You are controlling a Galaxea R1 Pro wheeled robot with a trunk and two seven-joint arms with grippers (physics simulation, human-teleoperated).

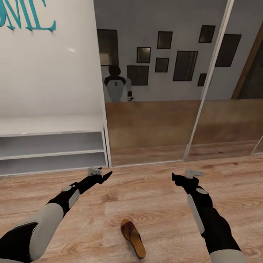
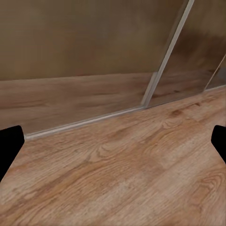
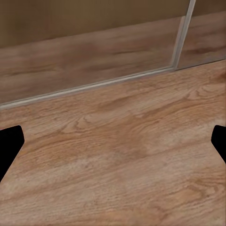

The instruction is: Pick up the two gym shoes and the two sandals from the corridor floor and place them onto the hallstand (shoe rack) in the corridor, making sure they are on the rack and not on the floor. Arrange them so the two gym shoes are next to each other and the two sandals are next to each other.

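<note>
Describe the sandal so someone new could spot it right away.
Start at the wood-plank corridor floor in front of the mirrored sliding doors. Between the two outstretched arms, close to the robot, lies one brown leather sandal with a tan footbed, the only footwear on that floor.

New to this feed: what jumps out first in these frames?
A single brown sandal lies on the wood-plank floor, low in the head view between the two arms. Ahead, both tools, left and right, hang open and empty over bare planks. Behind them, mirrored sliding doors reflect the robot, and the pale hallstand stands at left with bare tiers.
</note>
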